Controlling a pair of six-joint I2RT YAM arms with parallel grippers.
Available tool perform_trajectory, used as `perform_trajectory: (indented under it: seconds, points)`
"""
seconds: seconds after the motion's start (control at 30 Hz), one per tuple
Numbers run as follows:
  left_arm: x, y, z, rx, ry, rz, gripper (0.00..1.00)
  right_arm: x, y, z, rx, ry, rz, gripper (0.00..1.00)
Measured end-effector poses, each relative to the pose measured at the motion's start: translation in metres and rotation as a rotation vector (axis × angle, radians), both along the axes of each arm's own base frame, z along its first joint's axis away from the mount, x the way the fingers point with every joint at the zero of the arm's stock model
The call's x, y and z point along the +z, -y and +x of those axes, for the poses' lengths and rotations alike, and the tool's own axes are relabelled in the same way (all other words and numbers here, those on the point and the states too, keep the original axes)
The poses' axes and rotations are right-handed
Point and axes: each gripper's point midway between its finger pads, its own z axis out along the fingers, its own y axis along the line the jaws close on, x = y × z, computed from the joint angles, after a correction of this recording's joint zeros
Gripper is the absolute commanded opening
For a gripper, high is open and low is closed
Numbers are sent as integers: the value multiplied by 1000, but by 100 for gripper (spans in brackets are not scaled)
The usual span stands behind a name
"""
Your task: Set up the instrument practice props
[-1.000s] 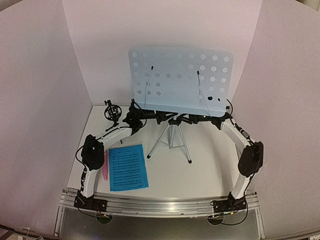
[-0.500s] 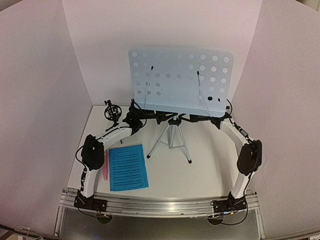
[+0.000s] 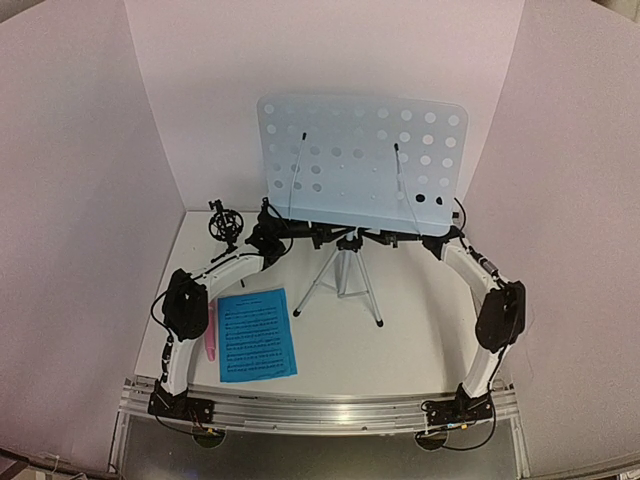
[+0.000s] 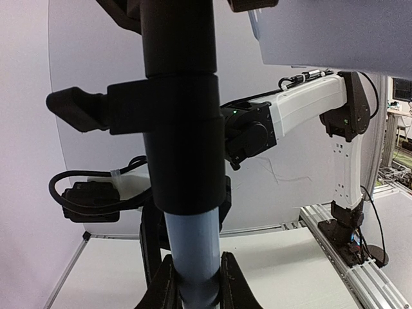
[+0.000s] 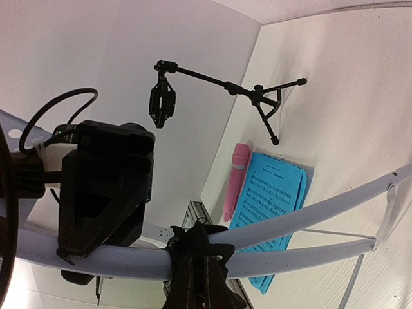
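Note:
The music stand, a pale-blue perforated desk (image 3: 360, 160) on silver tripod legs (image 3: 345, 282), stands upright at the back middle. My left gripper (image 3: 325, 235) (image 4: 195, 291) is shut on its pale-blue pole (image 4: 192, 248), just below a black clamp. From the right, my right gripper (image 3: 388, 238) (image 5: 196, 267) is shut on the black collar (image 5: 193, 241) where the legs spread. The blue sheet-music pages (image 3: 257, 334) (image 5: 273, 203) lie flat at front left. The pink microphone (image 3: 211, 335) (image 5: 235, 179) lies beside them. The small black tripod mic mount (image 3: 225, 222) (image 5: 222, 87) stands at back left.
White walls (image 3: 90, 200) close in the back and both sides of the table. A metal rail (image 3: 320, 412) carrying both arm bases runs along the near edge. My left arm's elbow (image 3: 186, 303) hangs right next to the microphone.
My right gripper has gone from open to shut at the stand's leg collar, and that arm edged slightly left. The left gripper and the stand have not moved.

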Motion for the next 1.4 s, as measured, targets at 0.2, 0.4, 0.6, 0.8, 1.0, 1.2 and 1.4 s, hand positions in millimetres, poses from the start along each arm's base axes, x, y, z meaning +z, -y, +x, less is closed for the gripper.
perform_trajectory:
  seconds: [0.2, 0.4, 0.6, 0.8, 1.0, 1.2, 1.4]
  points:
    - [0, 0, 1, 5, 13, -1, 0, -1, 1, 3, -50, -93, 2, 1]
    - [-1, 0, 6, 39, 32, -7, 0, -6, 2, 6, -133, -170, -24, 25]
    - [-1, 1, 8, 62, 41, -15, 0, -11, 10, 6, -205, -152, -91, 39]
    - [-2, 0, 9, 83, 48, -21, 0, -12, 21, -1, -227, -130, -143, 51]
    - [0, 3, 12, 104, 42, -18, 0, -7, 46, -1, -278, -102, -179, 55]
    - [1, 5, 14, 119, 32, -5, 0, -9, 71, 4, -312, -57, -225, 55]
    - [-2, 2, 13, 123, 37, -17, 0, -30, 73, -5, -277, -56, -273, 56]
